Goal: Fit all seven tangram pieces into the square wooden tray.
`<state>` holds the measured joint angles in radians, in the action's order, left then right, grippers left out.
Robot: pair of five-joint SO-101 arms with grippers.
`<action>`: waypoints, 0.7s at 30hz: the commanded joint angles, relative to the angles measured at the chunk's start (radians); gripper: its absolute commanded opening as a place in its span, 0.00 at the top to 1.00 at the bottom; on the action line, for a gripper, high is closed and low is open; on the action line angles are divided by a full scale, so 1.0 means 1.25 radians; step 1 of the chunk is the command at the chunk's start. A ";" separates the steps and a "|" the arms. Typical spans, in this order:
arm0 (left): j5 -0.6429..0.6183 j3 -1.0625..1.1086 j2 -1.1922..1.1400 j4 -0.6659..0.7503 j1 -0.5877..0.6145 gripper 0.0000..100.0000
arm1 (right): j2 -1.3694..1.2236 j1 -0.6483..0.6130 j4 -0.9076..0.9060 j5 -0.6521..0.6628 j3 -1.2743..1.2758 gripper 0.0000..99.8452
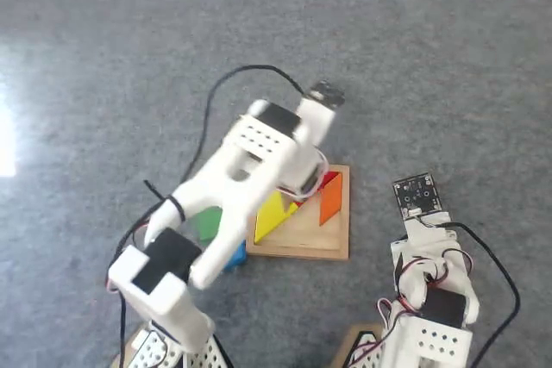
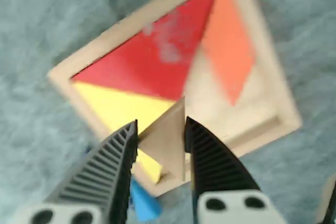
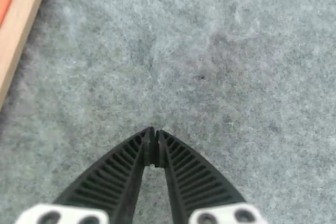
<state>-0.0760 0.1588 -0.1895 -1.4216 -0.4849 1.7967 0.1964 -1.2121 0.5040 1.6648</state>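
Tangram pieces: the green piece (image 1: 207, 223) and the blue piece (image 1: 235, 256) lie on the grey worktop (image 1: 86, 84), just left of the square wooden tray (image 1: 302, 252). Seated in the tray: yellow triangle (image 2: 115, 106), red triangle (image 2: 147, 66), orange parallelogram (image 2: 228, 45). Left gripper (image 2: 160, 125): clamped on a plain wood triangle (image 2: 168, 142), held over the tray beside the yellow triangle. Right gripper (image 3: 154, 134): fingers pressed together, nothing between them, above the worktop right of the tray.

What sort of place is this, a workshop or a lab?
Likely a robotics lab bench: white robot arms on a grey felt table, a wooden tray of coloured puzzle pieces, the left pincer gripping a tan triangle.
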 commanded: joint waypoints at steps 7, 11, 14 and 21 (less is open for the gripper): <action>-0.023 -0.024 -0.066 0.071 -0.095 0.95 | 0.010 -0.006 -0.003 0.000 0.015 0.98; -0.048 -0.046 -0.096 0.071 -0.090 0.94 | 0.010 -0.006 -0.003 0.000 0.015 0.98; -0.049 -0.050 -0.109 0.071 -0.090 0.87 | 0.010 -0.006 -0.003 0.000 0.015 0.98; -0.044 -0.051 -0.104 0.118 -0.091 0.84 | 0.010 -0.006 -0.003 0.000 0.015 0.98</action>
<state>-0.1281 0.1404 -0.3383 -1.3065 -0.5938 1.7967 0.1964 -1.2121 0.5040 1.6648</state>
